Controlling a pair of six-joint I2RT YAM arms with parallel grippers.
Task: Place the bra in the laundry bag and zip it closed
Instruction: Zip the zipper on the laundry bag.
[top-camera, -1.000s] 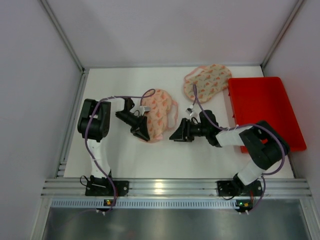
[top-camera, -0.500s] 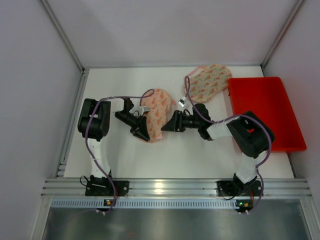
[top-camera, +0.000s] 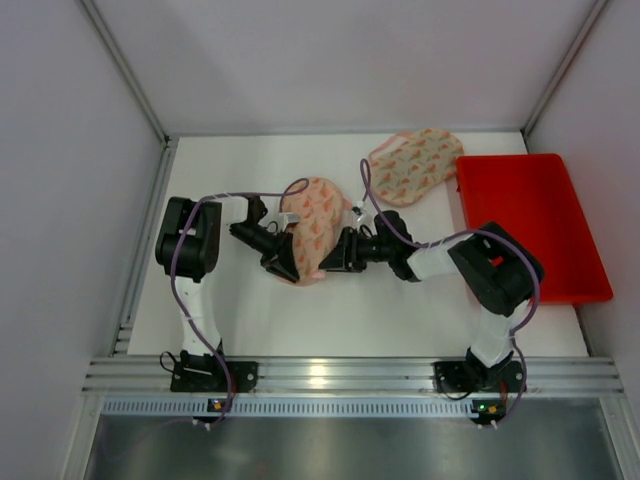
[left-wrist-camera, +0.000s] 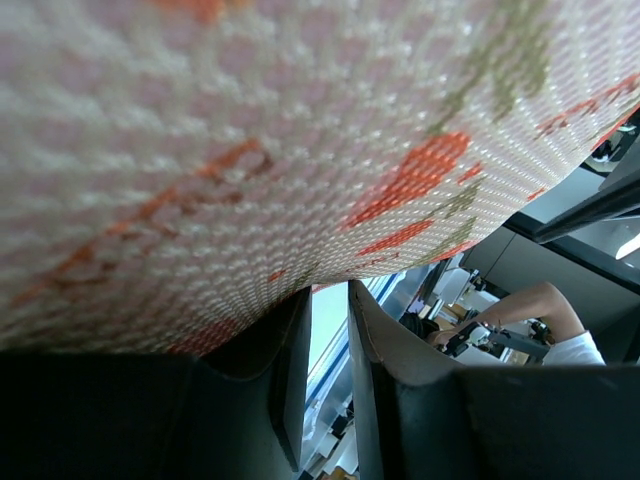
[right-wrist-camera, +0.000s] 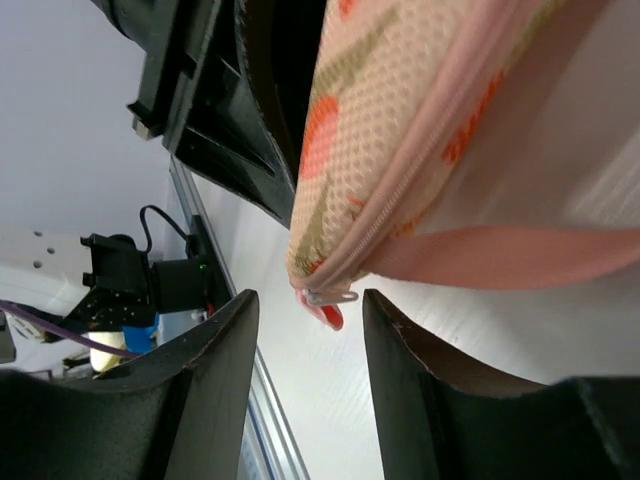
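Laundry bag (top-camera: 318, 222): it lies on the table (top-camera: 400, 310) between my two arms. Its long axis runs from its near tip, by both grippers, away towards the back.
Zipper pull (right-wrist-camera: 328, 298): it sits at that near tip, and the zip line runs away from it along the bag's edge.
Right gripper (right-wrist-camera: 305, 312): the fingers are apart and straddle the pull without touching it. This arm is the nearer one to the pull.
Left gripper (left-wrist-camera: 325, 300): the fingers are almost together. I judge they are pinching the bag's mesh edge at the near tip to steady it.
Next move, my judgement: close the right fingers on the pull and draw it along the zip line.
Patterned piece (top-camera: 415, 165): it is well apart, just beside the red bin (top-camera: 530, 225). I cannot tell whether it is the bra.
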